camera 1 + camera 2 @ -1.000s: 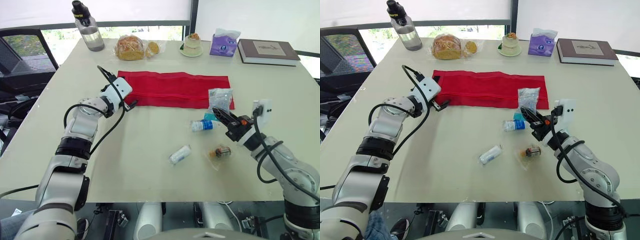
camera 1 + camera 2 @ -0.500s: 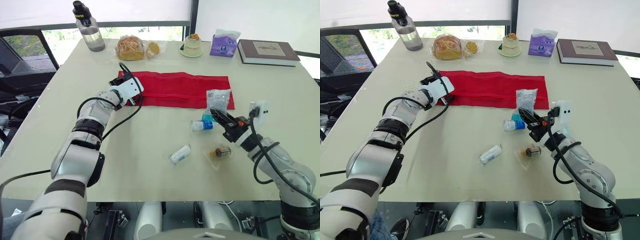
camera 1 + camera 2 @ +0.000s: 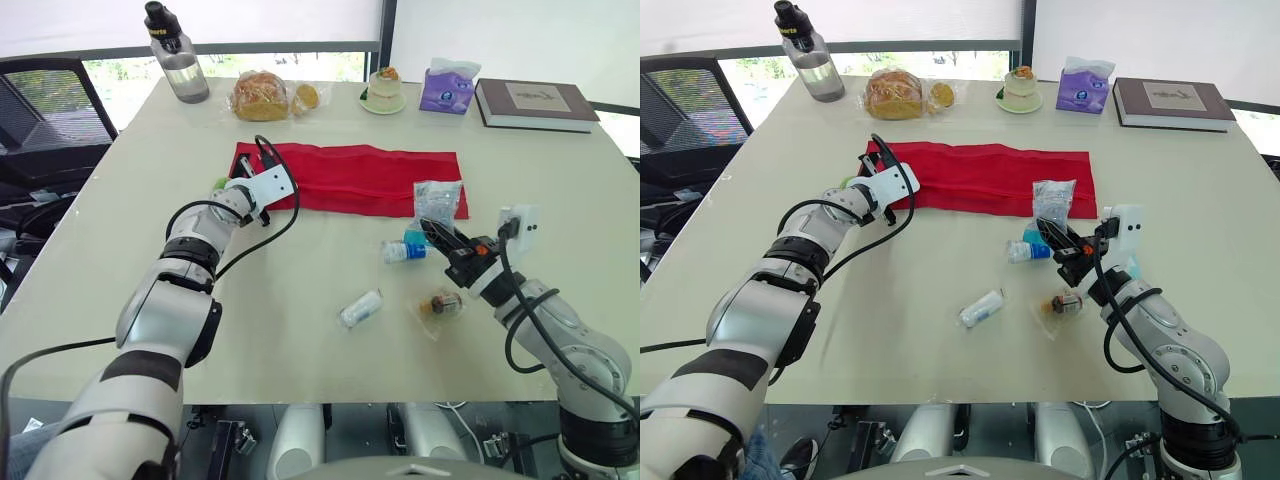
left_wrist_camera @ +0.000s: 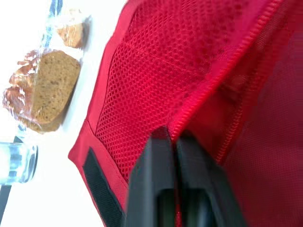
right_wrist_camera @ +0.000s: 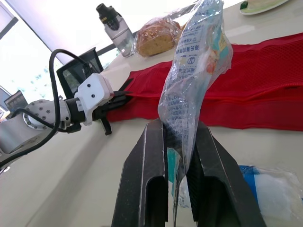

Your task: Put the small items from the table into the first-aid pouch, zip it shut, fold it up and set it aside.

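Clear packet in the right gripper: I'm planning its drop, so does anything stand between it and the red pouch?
Nothing visible does. The clear packet, held in the right gripper, hangs at the right end of the red pouch. The left gripper pinches the pouch's edge at the other end, off that path.

Looks straight along the left gripper — black fingers pressed together on a raised seam of the red mesh pouch. Grips the fold where that stitched ridge runs off diagonally across the netting. Shows a black strip along the pouch's hemmed edge. Beyond that edge, on the pale table: wrapped bread loaf, a smaller wrapped piece just beside it, and a clear bottle's base.
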Controlling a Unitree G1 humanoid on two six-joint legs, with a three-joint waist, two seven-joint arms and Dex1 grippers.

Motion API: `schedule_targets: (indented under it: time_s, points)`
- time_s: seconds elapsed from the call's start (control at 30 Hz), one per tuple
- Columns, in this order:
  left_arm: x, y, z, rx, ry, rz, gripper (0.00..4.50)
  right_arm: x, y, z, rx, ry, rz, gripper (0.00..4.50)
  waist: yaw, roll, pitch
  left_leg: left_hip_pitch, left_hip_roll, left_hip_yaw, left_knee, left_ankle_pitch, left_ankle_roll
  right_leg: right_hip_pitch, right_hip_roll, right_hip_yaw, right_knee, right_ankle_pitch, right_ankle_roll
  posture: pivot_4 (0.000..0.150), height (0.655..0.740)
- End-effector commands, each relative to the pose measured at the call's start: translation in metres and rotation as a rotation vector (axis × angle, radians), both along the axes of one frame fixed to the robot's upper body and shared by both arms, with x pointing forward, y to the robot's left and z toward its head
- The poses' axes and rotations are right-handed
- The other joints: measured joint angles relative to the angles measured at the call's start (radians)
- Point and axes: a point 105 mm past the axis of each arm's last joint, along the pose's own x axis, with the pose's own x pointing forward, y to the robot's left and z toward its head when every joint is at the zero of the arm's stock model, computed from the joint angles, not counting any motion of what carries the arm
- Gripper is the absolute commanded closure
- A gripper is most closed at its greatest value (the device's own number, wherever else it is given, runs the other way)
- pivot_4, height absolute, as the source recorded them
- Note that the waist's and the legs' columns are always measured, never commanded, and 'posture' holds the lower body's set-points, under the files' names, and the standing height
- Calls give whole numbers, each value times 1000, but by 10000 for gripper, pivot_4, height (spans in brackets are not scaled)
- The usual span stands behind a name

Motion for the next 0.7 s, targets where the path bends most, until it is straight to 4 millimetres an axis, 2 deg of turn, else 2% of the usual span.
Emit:
schedule_targets:
  time_s: [0.03,0.13,0.23,0.4,0.5,0.6,0.7]
  points:
    - [-3,-27,4,-17,-7,-115,44701,-5,2,12,14,-55,4,44274,4,0,0,0,0,0,0,0,0,0,0,0,0,0,0,1500,7400]
    - [-13,-66,-2,-15,30,-257,44701,-5,3,11,22,-44,9,44274,6,0,0,0,0,0,1,0,0,0,0,0,0,0,0,1500,7400]
    - [-26,-87,-11,15,85,-337,44701,-5,4,7,23,-28,14,44274,8,0,0,0,0,0,1,0,0,0,-1,0,0,0,0,1500,7400]
    - [-44,-121,-12,-10,130,-397,44701,-5,6,3,14,-8,23,44274,4,0,0,0,0,0,1,0,0,0,0,0,0,0,0,1500,7400]
    - [-47,-130,-17,-11,151,-392,44701,-3,7,3,16,-7,24,44274,3,0,0,0,0,-1,1,0,0,0,0,0,1,0,0,1500,7400]
    - [-49,-130,-17,-5,164,-384,44701,-3,8,2,20,-6,23,44274,-1,0,0,0,0,-1,2,0,0,1,0,0,1,0,0,1500,7400]
    - [-51,-127,-12,-38,143,-365,36372,-4,9,2,22,-4,21,44274,-3,0,0,0,0,-1,2,0,0,1,0,0,1,0,0,1500,7400]
